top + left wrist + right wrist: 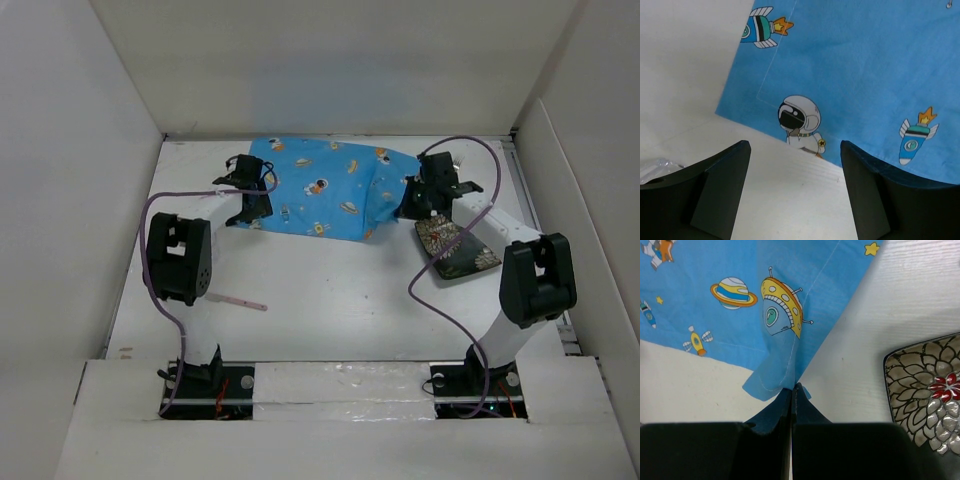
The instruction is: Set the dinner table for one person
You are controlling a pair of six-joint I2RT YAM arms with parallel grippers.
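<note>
A blue cartoon-print placemat (325,188) lies at the back of the white dinner table (330,290). My right gripper (408,205) is shut on the placemat's (740,305) near right corner, which is pinched and lifted into a fold at the fingertips (792,390). My left gripper (255,215) hangs open just off the placemat's (850,75) near left edge, with bare table (785,190) between its fingers. A dark square plate (457,247) with a floral pattern lies under the right arm; its corner (925,385) shows to the right of the gripper.
A thin pink stick (243,301) lies on the table near the left arm. White walls (60,180) box in the table on three sides. A crumpled clear wrapper (657,167) shows at the left edge of the left wrist view.
</note>
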